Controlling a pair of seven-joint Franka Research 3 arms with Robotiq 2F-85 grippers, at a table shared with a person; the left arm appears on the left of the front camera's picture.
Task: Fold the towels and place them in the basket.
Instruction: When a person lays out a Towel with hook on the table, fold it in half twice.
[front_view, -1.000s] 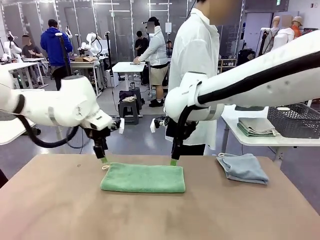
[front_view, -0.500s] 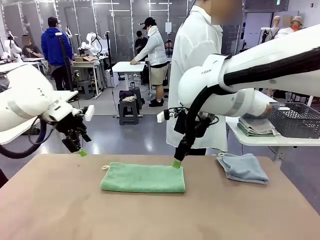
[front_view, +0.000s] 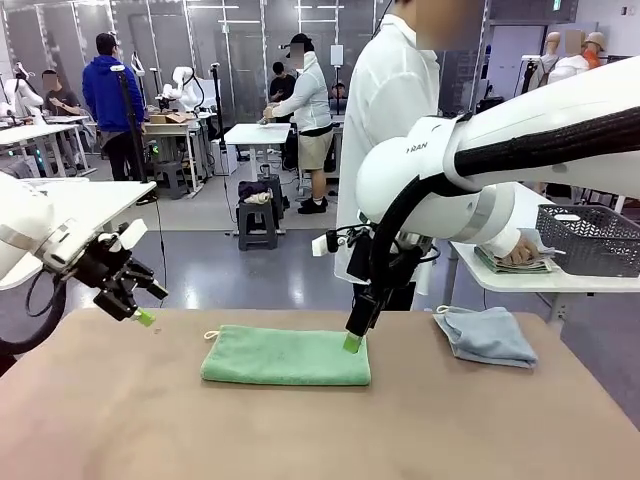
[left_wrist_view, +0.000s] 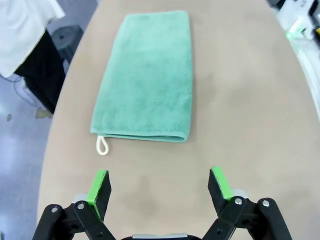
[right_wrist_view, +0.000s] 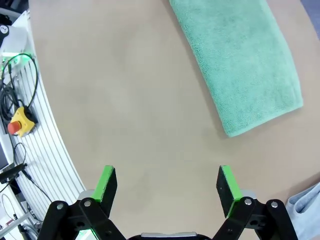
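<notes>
**Green towel folded once, both grippers empty**

Both sets of jaws stand wide, holding nothing. The left gripper (front_view: 143, 317) hangs at 9 o'clock of the mint green towel (front_view: 285, 357), the right gripper (front_view: 352, 343) at its 2 o'clock corner. Pinch only the top layer and the fold probably flops open. Count: two towels on the brown table, with the blue-grey towel (front_view: 487, 335) at 3 o'clock, and one basket (front_view: 590, 240) farther off at 2 o'clock.

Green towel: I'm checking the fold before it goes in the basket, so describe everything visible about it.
The mint green towel is soft terry, folded into a neat long rectangle, lying flat on the brown table. A small pale loop sticks out at its far left corner. The open left hand and open right hand hang clear of it; only the table seems to touch it.
</notes>
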